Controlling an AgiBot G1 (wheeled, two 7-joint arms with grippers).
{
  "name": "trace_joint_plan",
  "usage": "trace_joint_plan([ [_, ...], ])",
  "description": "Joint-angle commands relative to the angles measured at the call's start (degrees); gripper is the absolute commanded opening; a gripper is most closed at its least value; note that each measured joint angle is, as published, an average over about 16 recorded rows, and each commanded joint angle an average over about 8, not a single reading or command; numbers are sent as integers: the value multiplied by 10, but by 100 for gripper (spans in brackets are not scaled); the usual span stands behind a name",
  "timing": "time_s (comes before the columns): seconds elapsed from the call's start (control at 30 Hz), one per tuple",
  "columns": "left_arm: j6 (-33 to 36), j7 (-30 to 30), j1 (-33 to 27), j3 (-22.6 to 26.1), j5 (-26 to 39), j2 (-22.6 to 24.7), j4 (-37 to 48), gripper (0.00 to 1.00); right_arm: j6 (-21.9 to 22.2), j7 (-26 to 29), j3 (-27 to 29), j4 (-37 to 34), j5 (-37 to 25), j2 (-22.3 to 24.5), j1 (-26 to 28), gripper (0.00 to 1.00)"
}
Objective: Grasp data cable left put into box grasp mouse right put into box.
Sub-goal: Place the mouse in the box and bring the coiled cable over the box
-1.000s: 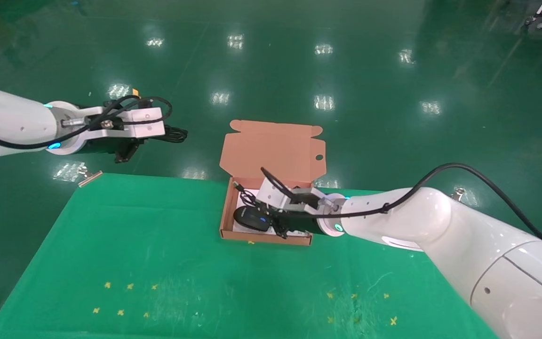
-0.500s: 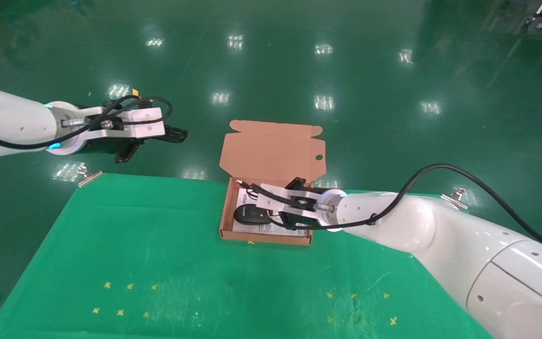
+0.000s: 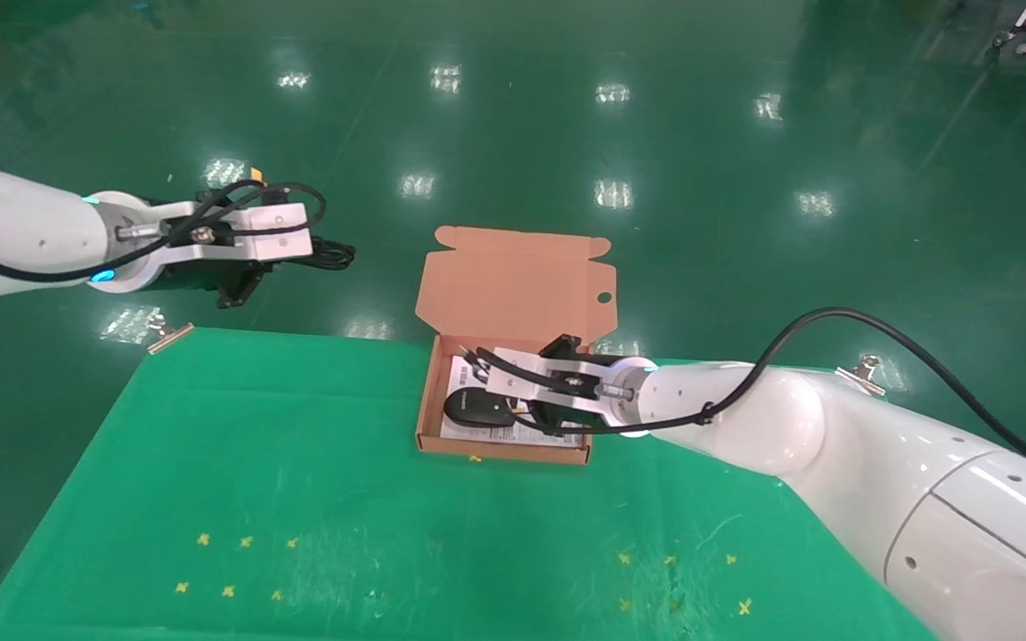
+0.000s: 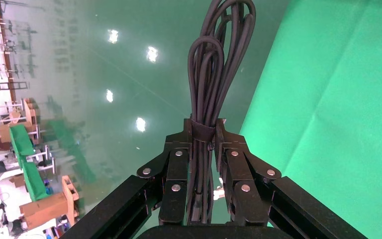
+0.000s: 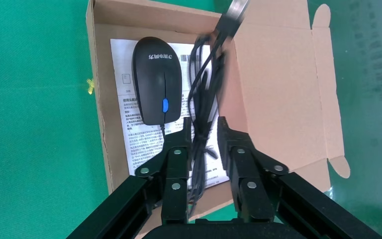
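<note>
— Where is the mouse [image 5: 156, 82]?
— Inside the box [image 3: 428, 392], mid-frame; the right claw [image 5: 201, 137] over it is letting go of the mouse's cord [image 5: 203, 94].
— The data cable [image 4: 214, 74]?
— Clenched in the left claw [image 4: 202, 142], upper left.

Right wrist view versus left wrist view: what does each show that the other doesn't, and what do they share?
Only the right wrist view shows the box, the mouse lying on its white sheet, and the mouse's cord bunched between the right gripper fingers.

Only the left wrist view shows the data cable, a coil clamped in the left gripper off the table's edge, over the floor.

Both show the green cloth.
</note>
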Motion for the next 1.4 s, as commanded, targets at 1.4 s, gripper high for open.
trace_joint_plan([
  [1.4,-258,264,118,28,-209,204,284,0,-5,153,-12,277,-61,306,116,100],
])
